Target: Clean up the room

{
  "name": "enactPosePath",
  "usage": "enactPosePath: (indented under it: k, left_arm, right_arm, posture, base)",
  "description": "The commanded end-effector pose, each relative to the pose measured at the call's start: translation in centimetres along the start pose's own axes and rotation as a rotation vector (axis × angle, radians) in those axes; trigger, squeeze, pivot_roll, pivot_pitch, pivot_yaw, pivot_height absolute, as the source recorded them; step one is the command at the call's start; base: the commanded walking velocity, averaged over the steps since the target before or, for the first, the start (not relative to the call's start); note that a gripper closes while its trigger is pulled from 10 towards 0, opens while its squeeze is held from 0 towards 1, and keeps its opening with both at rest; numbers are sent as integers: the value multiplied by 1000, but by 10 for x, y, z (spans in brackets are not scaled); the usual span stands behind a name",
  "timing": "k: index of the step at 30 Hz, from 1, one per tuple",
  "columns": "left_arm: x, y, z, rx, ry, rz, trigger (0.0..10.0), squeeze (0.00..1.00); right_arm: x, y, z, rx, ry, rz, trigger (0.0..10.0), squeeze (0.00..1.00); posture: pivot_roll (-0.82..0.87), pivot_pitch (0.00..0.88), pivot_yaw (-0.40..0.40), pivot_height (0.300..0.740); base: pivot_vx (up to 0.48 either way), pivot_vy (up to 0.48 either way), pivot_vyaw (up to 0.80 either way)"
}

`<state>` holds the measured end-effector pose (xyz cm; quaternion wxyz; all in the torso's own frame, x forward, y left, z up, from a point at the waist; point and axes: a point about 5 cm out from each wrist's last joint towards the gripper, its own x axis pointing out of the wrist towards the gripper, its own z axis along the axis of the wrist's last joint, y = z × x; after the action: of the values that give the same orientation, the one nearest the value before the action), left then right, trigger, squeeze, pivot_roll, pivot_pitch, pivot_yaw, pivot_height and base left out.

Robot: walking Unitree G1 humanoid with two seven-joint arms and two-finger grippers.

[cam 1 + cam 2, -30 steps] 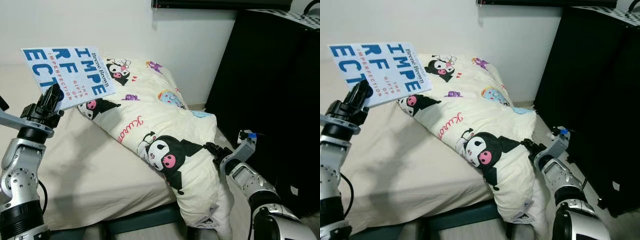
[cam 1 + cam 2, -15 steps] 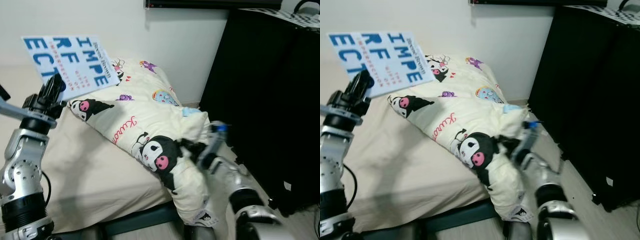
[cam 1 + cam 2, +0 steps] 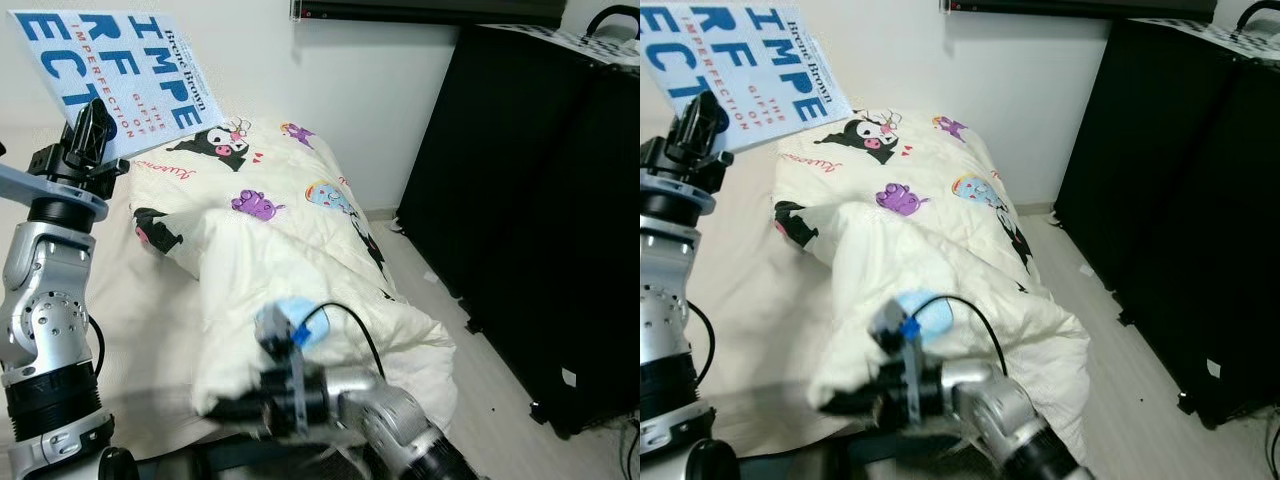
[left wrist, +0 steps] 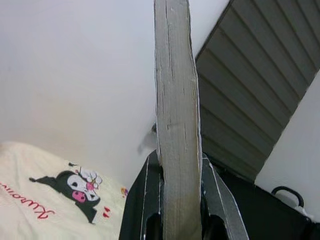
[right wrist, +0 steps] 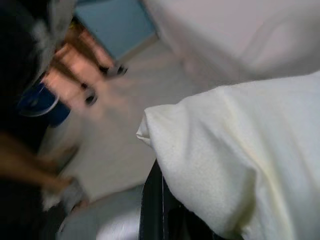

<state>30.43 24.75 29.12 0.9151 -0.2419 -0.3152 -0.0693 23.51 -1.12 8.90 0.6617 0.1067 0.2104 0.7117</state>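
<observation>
A cream comforter (image 3: 300, 270) printed with cartoon characters lies heaped across the bed (image 3: 150, 330), one fold doubled back over itself so that its near edge hangs toward the foot of the mattress, and its far end reaches up by the white wall (image 3: 330, 90). The right gripper (image 3: 235, 408) sits low at that near edge, blurred in the head views; the wrist view shows a corner of the cream cloth lying over one black finger (image 5: 150, 210), so the fingers seem closed on the comforter, though the pinch itself is hidden under the fabric. A black cable and a blue-tipped part ride on the right forearm just behind it. The left gripper (image 3: 85, 135) is raised high on the robot's left, its two fingers clamped on the lower edge of a pale book (image 3: 105, 75) with large blue lettering; the left wrist view shows the page block (image 4: 176, 125) squeezed between both fingers. The book is held up in front of the wall, well clear of the bed. A tall black cabinet (image 3: 540, 220) stands to the right of the bed, with a strip of pale floor (image 3: 500, 390) between them.
</observation>
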Motion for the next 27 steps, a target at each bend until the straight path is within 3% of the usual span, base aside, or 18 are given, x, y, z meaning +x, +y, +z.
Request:
enactPosePath:
  k: [1, 3, 4, 7, 8, 9, 10, 19, 21, 24, 27]
  left_arm:
    - [1, -7, 6, 19, -34, -29, 10000, 0]
    - [1, -8, 5, 20, -29, -26, 10000, 0]
    - [1, -8, 3, 17, -21, -22, 10000, 0]
    - [2, -9, -1, 22, -6, -18, 10000, 0]
    - [2, -10, -5, 21, 4, -21, 10000, 0]
    - [2, -10, -5, 21, 4, -21, 10000, 0]
    - [3, -12, -8, 22, 13, -23, 10000, 0]
    - [5, -18, -17, 48, 36, -27, 10000, 0]
    - [5, -19, -18, 50, 38, -29, 10000, 0]
    - [5, -17, -19, 37, 34, -29, 10000, 0]
    - [3, -14, -22, 32, 41, -25, 10000, 0]
  right_arm:
    - [-3, 3, -1, -7, 28, 13, 1020, 0]
    - [-6, 4, -2, -2, 29, 9, 1020, 0]
    - [-11, 6, -4, 13, 27, 17, 10000, 0]
    - [-16, 9, -7, 27, 38, 29, 10000, 39]
    - [-20, 10, -11, 42, 44, 37, 10000, 835]
    - [-20, 10, -11, 42, 44, 37, 10000, 835]
    - [-23, 12, -13, 61, 39, 51, 10000, 1000]
    - [-39, 23, -3, 94, -30, 93, 10000, 1000]
    - [-54, 29, 9, 60, -61, 77, 10000, 1000]
    - [-79, 35, 16, -52, 38, -3, 10000, 1000]
    - [-93, 42, 32, -93, -15, -20, 10000, 1000]
  posture:
    - [54, 43, -122, 477]
    - [53, 42, -122, 477]
    - [46, 39, -121, 477]
    - [41, 34, -121, 477]
    - [34, 32, -119, 477]
    - [34, 32, -119, 477]
    - [32, 30, -119, 477]
    - [17, 22, -113, 477]
    - [13, 22, -113, 477]
    - [6, 22, -114, 477]
    - [2, 21, -114, 477]
  base:
    - [0, 0, 0]
    - [0, 0, 0]
    - [0, 0, 0]
    - [0, 0, 0]
    - [0, 0, 0]
    - [0, 0, 0]
    - [0, 0, 0]
    - [0, 0, 0]
    - [0, 0, 0]
    - [0, 0, 0]
    - [0, 0, 0]
